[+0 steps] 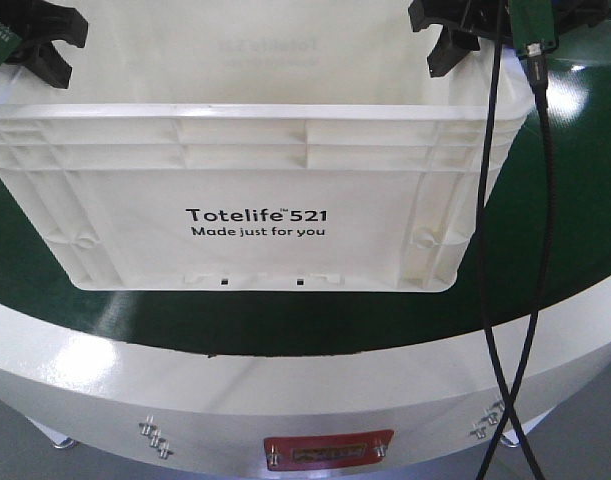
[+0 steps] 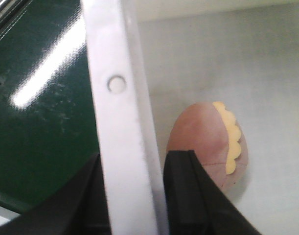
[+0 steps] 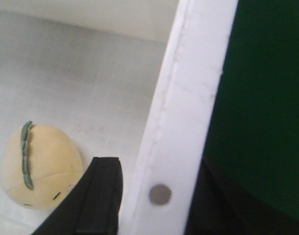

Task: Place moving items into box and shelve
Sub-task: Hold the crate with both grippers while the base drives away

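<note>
The white box (image 1: 255, 190) is smooth, faintly scuffed plastic, and the green tabletop (image 1: 575, 200) beneath it shines glossy. The brown toy (image 2: 203, 137) and cream toy (image 3: 46, 166) inside look like soft, matt cloth.

A glossy dark green counter (image 1: 585, 230) with a curved white edge (image 1: 85, 365) fills the scene. A red plate (image 1: 328, 447), perhaps a label, sits on that edge between small bolts (image 1: 155, 437). Grey floor (image 1: 5, 445) shows below, and a bright streak of light (image 2: 46, 63) glares on the green top

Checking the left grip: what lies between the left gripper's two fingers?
Only the box: its white rim fills the gap between the black fingers of the left gripper, as the left wrist view shows.
</note>
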